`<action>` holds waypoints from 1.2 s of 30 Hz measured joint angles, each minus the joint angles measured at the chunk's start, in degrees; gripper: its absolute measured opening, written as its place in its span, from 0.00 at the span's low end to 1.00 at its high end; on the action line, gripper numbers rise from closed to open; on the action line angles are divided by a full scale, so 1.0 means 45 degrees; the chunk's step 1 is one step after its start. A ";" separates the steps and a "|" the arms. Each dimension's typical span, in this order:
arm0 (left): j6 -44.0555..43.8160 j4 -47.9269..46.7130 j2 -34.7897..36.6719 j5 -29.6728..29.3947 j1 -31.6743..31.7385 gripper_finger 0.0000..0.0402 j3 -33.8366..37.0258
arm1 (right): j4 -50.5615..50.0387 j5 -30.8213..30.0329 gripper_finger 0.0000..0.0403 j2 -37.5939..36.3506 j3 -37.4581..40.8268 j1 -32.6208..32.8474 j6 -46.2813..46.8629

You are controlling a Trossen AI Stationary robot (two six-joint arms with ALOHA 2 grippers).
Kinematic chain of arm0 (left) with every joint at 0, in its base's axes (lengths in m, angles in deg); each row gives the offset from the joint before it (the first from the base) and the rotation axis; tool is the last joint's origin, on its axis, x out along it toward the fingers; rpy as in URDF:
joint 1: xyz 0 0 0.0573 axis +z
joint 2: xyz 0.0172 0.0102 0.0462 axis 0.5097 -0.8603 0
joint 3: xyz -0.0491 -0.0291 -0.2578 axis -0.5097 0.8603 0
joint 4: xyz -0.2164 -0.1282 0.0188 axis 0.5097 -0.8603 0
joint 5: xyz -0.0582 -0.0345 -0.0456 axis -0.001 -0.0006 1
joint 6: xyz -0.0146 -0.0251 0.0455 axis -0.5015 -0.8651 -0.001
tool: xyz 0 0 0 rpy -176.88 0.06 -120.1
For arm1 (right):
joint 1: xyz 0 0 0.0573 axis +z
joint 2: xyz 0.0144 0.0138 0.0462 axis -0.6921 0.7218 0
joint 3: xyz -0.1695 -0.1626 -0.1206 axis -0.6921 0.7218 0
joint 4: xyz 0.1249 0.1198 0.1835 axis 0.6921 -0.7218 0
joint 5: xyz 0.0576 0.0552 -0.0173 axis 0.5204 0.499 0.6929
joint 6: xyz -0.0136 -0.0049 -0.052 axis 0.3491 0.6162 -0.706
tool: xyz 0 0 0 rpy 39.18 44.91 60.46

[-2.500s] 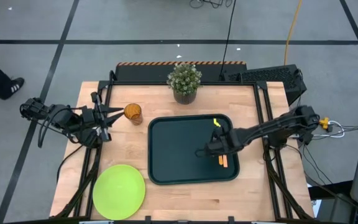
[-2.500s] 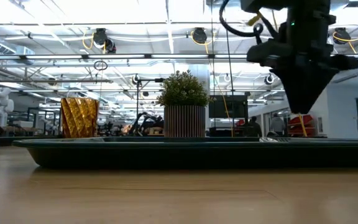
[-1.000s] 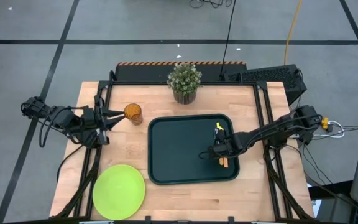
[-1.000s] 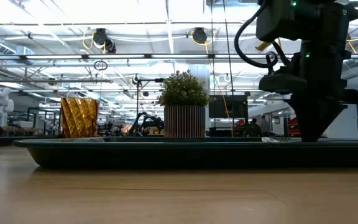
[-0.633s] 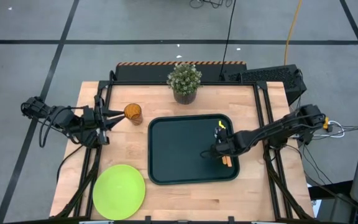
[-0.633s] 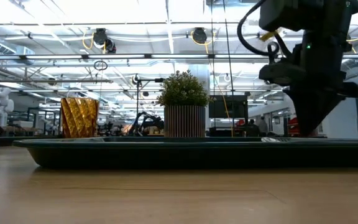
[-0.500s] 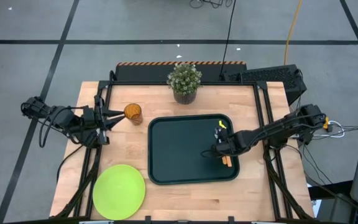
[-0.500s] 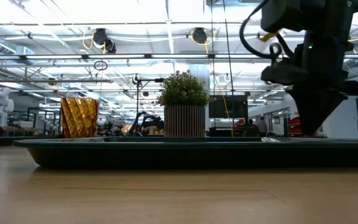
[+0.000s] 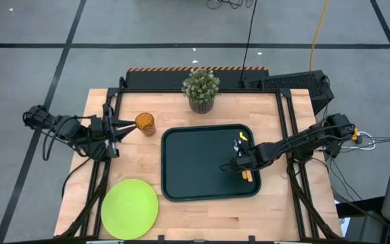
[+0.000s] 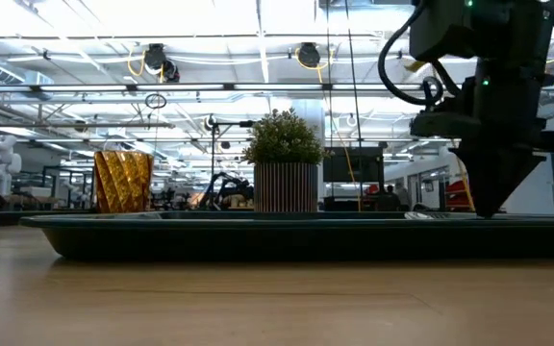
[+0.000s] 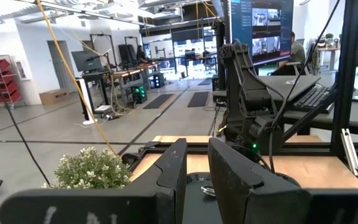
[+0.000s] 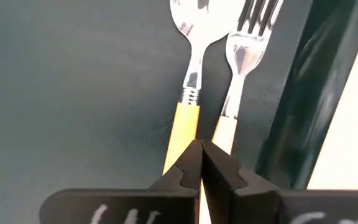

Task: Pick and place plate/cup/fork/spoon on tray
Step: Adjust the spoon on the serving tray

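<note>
Your right gripper [image 12: 201, 163] hangs over the handles of the spoon [image 12: 191, 87] and fork [image 12: 244, 59], which lie side by side by the tray's [image 9: 195, 163] right rim; its jaws are pressed together, holding nothing. Lift straight up so you don't drag either. Since a moment ago that arm has shifted slightly toward the rim. Next, the cup [image 9: 145, 123] sits on the counter just ahead of your left gripper [image 9: 117, 127], jaws narrowly apart; the plate [image 9: 129, 209] waits near the front
</note>
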 joint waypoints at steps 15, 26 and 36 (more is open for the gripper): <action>0.0085 0.0000 0.0000 -0.0005 0.0000 0.18 0.0000 | 0.1347 0.0542 0.00 -0.0017 0.0706 0.0010 0.0347; 0.0106 0.0000 -0.0005 -0.0005 0.0000 0.18 0.0000 | 0.1739 0.1039 0.00 0.0012 0.0726 0.0342 0.0728; 0.0212 0.0000 -0.0003 -0.0005 0.0000 0.18 0.0000 | 0.1930 0.1252 0.00 0.0012 0.0721 0.0500 0.0530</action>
